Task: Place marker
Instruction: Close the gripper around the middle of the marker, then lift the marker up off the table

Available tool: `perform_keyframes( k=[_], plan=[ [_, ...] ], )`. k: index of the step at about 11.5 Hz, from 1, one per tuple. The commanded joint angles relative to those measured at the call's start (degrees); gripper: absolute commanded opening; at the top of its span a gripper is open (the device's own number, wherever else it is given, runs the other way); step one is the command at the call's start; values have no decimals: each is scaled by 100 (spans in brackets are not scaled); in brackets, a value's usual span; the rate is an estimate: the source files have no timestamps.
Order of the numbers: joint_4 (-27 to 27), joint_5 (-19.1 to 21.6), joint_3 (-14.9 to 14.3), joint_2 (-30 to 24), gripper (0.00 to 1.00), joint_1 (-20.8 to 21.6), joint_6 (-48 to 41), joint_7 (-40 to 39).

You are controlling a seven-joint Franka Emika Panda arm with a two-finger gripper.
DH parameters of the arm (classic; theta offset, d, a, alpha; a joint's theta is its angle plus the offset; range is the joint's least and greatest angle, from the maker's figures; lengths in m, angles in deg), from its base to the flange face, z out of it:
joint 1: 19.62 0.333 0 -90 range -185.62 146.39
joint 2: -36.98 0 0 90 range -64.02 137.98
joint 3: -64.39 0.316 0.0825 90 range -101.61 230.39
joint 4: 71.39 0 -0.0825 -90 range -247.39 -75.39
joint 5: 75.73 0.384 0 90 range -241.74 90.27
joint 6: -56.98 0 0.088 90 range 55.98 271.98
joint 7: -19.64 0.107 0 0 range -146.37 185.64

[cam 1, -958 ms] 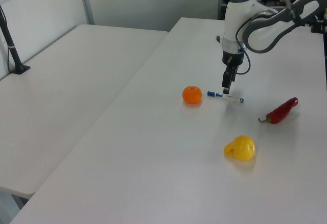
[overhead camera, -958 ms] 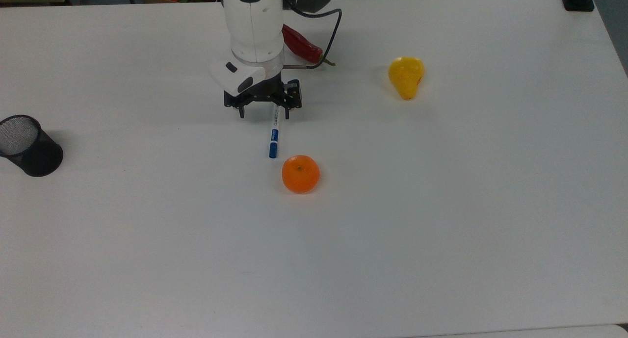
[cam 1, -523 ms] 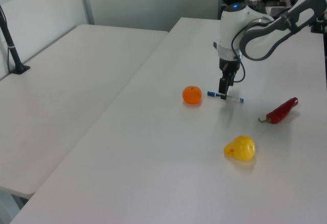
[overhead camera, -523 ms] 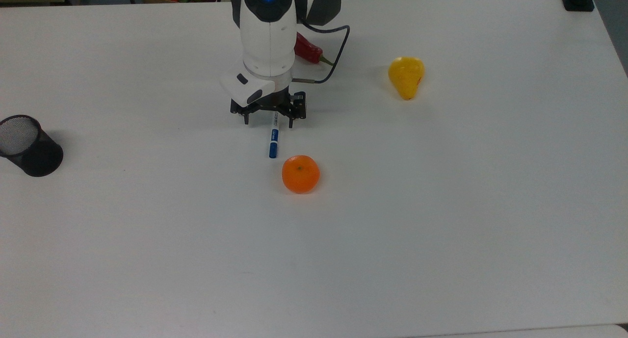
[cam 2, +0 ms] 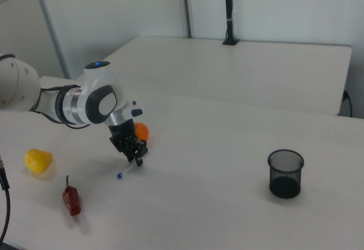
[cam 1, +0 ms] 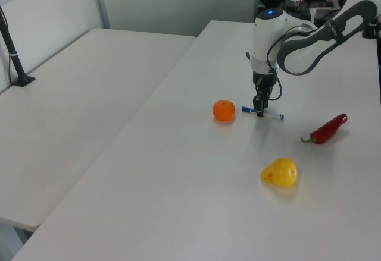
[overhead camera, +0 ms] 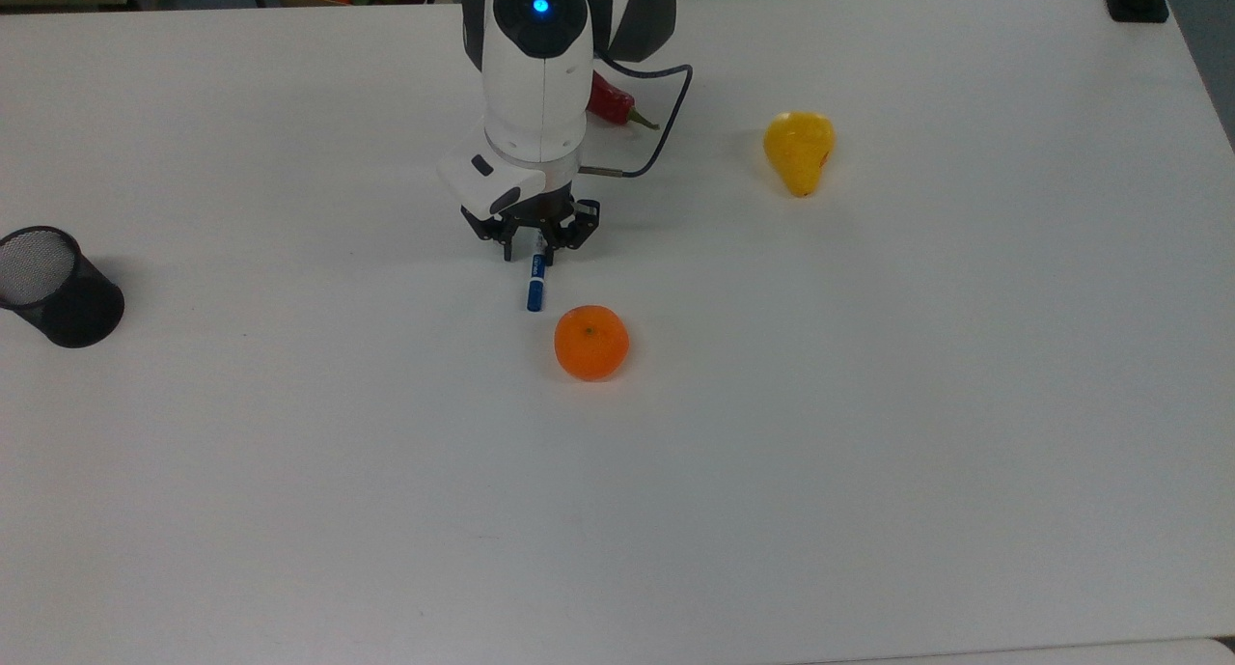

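The marker point(overhead camera: 535, 289), a white barrel with a blue cap, lies flat on the white table point(overhead camera: 868, 453); its cap points at the orange. My gripper point(overhead camera: 529, 256) stands straight down over the barrel's middle, low at the table, with its fingers still closing in on both sides of the barrel. In the left view the gripper point(cam 1: 259, 111) touches down on the marker point(cam 1: 274, 116) just right of the orange. In the right view the gripper point(cam 2: 136, 159) covers the marker's upper part, and the blue end tip point(cam 2: 120, 175) sticks out below it.
An orange point(overhead camera: 590, 343) sits close to the marker's cap. A yellow pear point(overhead camera: 799, 149) lies at the top view's right, a red chilli point(overhead camera: 608, 103) behind the arm. A black mesh cup point(overhead camera: 58, 289) stands at the top view's far left.
The gripper has come down onto the marker and moved slightly along it toward the cap. Its fingers have begun to draw together from wide open. The marker has not shifted.
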Motion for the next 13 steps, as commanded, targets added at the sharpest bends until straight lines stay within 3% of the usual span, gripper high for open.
perform_keyframes(
  k=[1, 2, 3, 10, 13],
  plan=[
    [15, -38, -23, 15, 11, 8, 113, 135],
    [15, -38, -23, 15, 1, 16, 113, 135],
    [15, -38, -23, 6, 0, 17, 104, 135],
    [94, -20, -32, -441, 0, -124, -106, 109],
    [776, -3, -41, -548, 0, -212, -1158, 74]
  ],
)
